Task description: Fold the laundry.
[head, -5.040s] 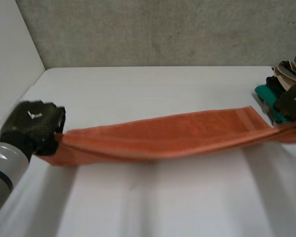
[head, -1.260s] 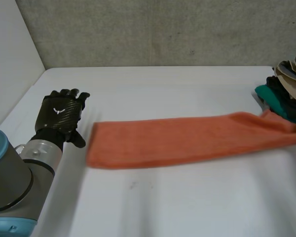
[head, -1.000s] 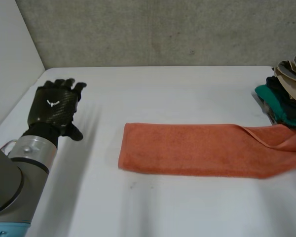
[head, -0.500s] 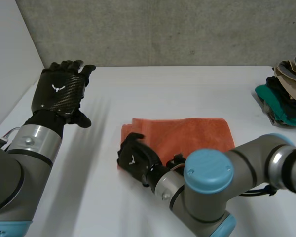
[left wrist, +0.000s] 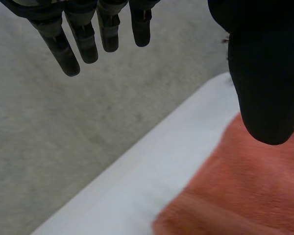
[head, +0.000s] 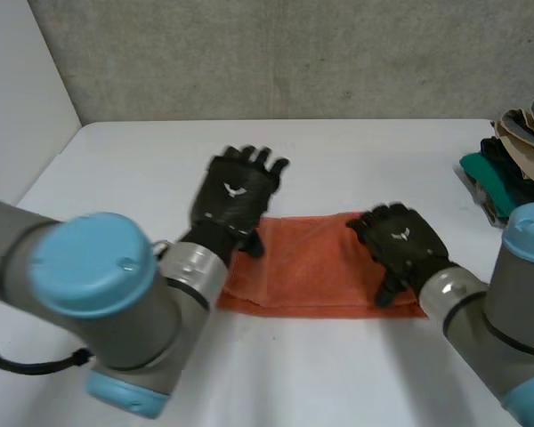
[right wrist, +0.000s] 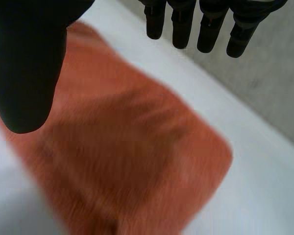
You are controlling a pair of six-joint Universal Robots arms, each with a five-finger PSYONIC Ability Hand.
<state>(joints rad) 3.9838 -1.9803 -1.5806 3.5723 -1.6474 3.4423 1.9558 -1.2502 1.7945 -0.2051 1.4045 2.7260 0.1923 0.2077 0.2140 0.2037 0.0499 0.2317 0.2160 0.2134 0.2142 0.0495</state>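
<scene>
At the left, the left hand [head: 236, 191] is spread with straight fingers [left wrist: 83, 44] above the left end of the orange towel [head: 311, 260], holding nothing. The towel lies near the middle of the white counter [head: 133, 151] as a short, compact rectangle, so its folding looks close to done; a last smoothing or another fold may remain. The right hand [head: 399, 242] is over the towel's right end, its fingers also straight and gripping nothing; whether it presses the cloth I cannot tell. At the far right a stack of folded cloths [head: 516, 169] sits, so much of the task is already done. Half a second ago the left hand was raised well off to the left and the right hand was at the towel's left end; a few seconds ago the towel was a long strip.
</scene>
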